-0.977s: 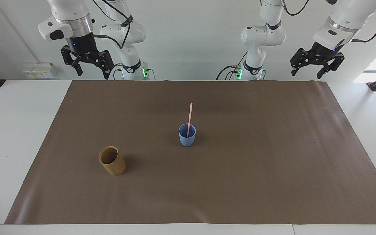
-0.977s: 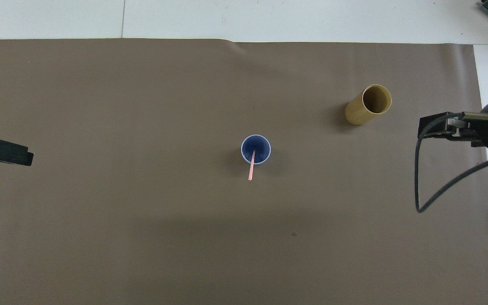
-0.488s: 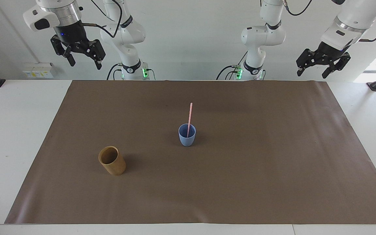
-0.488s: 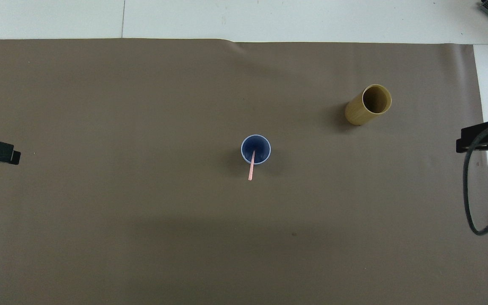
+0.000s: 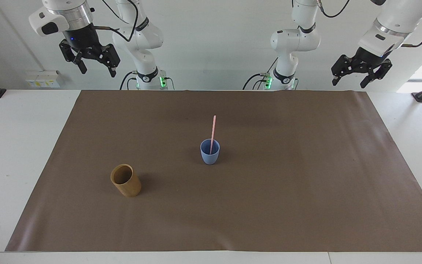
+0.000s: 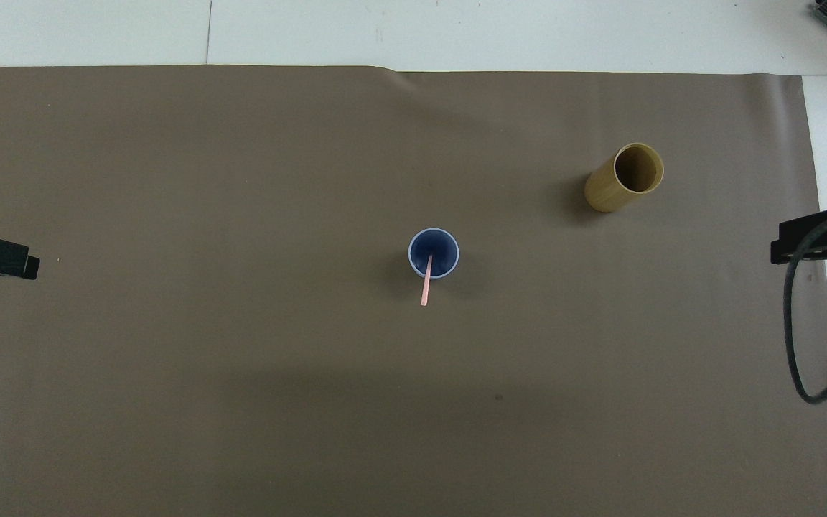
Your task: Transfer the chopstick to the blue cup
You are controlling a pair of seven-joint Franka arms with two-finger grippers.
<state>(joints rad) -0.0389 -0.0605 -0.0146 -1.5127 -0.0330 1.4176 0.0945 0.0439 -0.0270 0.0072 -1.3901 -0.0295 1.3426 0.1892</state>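
Both hands open, empty, raised clear: left hand [image 5: 361, 75], right hand [image 5: 93, 65]. Chopstick [image 5: 213, 134] leans inside blue cup [image 5: 210, 152], well below them; transfer looks done.

arms [image 5: 137, 22]: white, glossy | grippers: black | cables: black

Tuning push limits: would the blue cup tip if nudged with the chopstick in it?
Probably tips easily: the blue cup narrows toward its base. The chopstick leans on the rim, rising well above it, likely adding leverage. It looks like light plastic.
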